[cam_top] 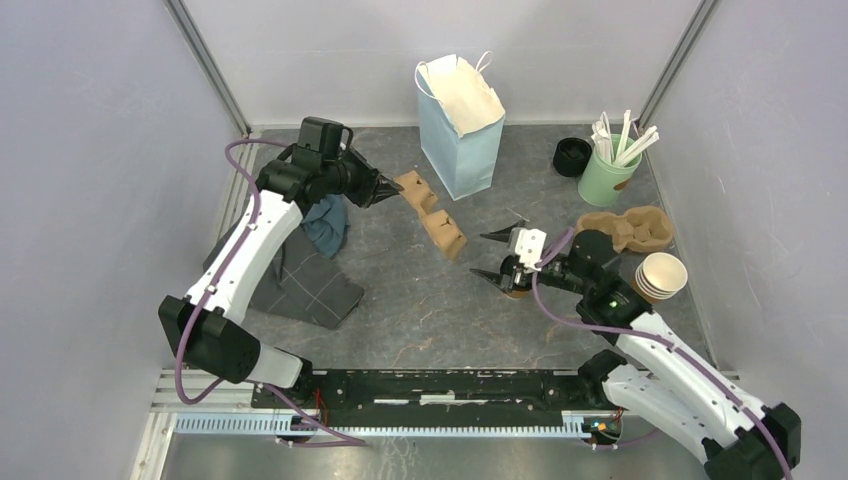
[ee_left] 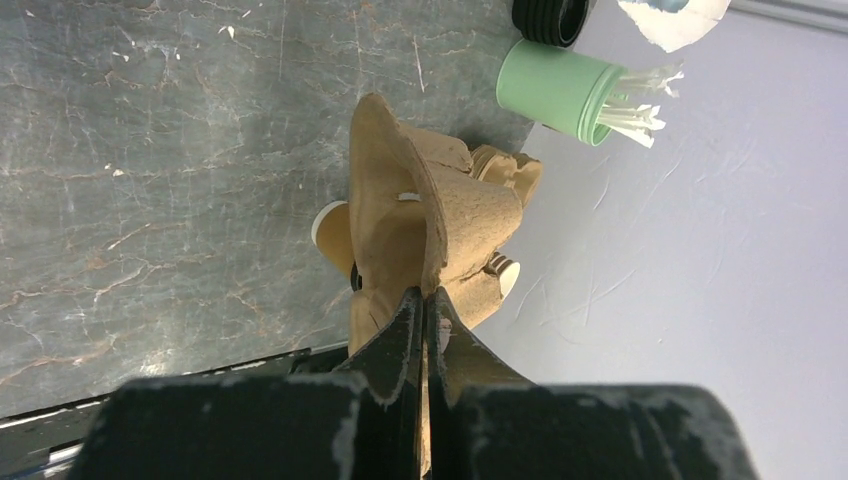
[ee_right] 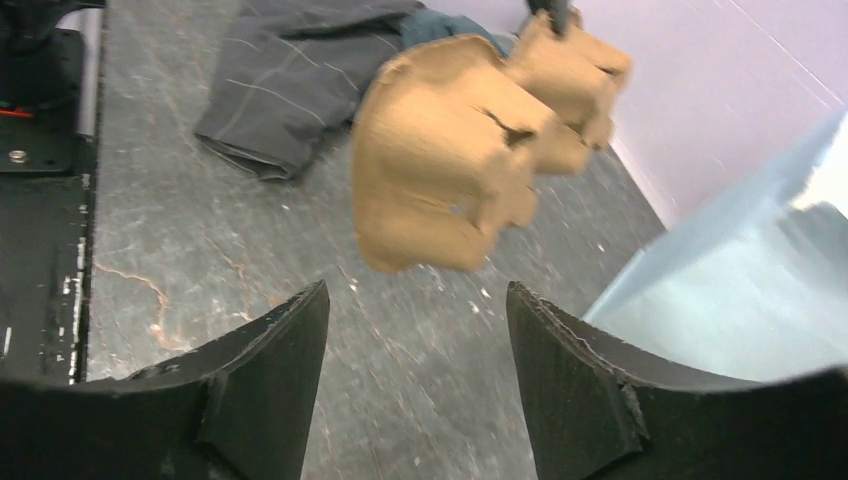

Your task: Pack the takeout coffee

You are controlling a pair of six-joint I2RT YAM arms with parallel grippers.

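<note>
Packing looks barely begun. Near the middle of the top view, the right gripper (cam_top: 479,254) hangs over the dark, marbled bench (cam_top: 420,310), its jaws wide apart with nothing between them. A small brown shape right under its wrist may be the takeout coffee (cam_top: 516,291); no lid shows. Further up, the left gripper (cam_top: 392,187) has its jaws pinched tight on the rim of a cup carrier (cam_top: 432,212), held off the bench. The paper bag (cam_top: 458,130) stands open at the back, against pale walls. Cup, carrier and bag are not yet brought together.
</note>
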